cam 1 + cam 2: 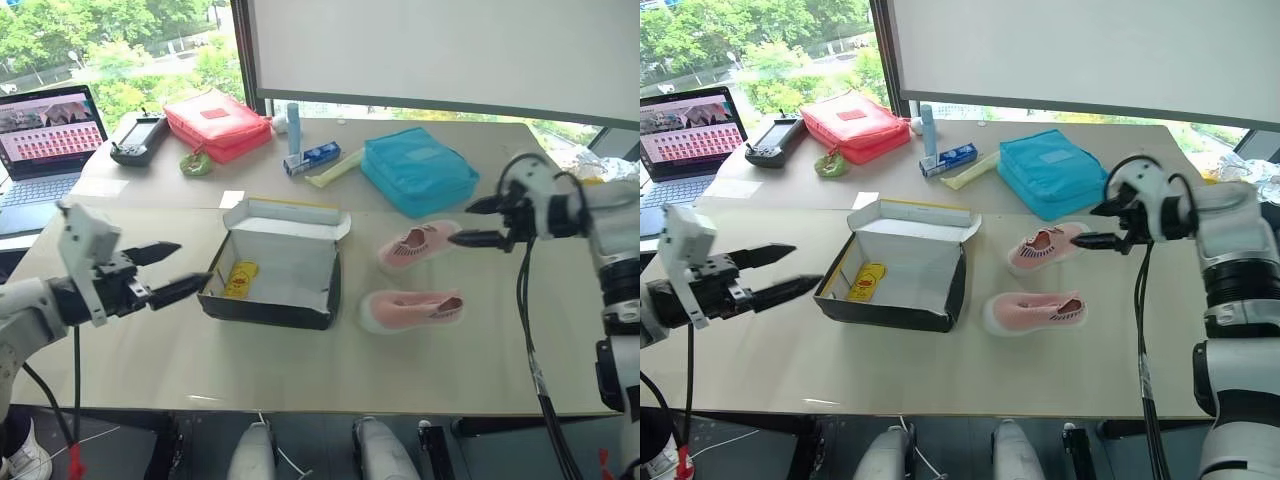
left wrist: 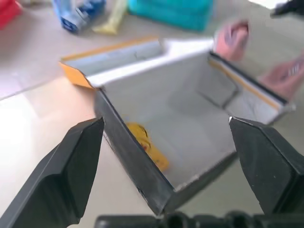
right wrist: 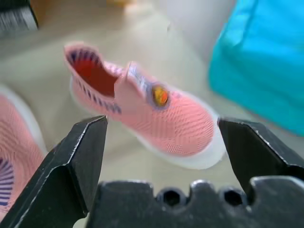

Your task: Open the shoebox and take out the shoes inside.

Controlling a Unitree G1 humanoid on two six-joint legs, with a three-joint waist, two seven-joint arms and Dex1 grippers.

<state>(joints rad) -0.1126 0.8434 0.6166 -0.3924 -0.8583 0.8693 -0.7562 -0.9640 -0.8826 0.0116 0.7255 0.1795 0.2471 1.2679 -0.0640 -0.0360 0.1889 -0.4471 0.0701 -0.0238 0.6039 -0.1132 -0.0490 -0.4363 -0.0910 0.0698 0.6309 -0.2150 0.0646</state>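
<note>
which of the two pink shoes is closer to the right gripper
The far shoe, lying beside the blue pouch; the open right gripper sits just past its toe. The other shoe lies nearer the table's front edge.

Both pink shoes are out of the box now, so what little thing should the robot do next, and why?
Probably just pull the right claw back from the shoes. Both lie on the table beside the open shoebox, neither claw holds anything, and only a small yellow thing sits inside. The job looks finished.
</note>
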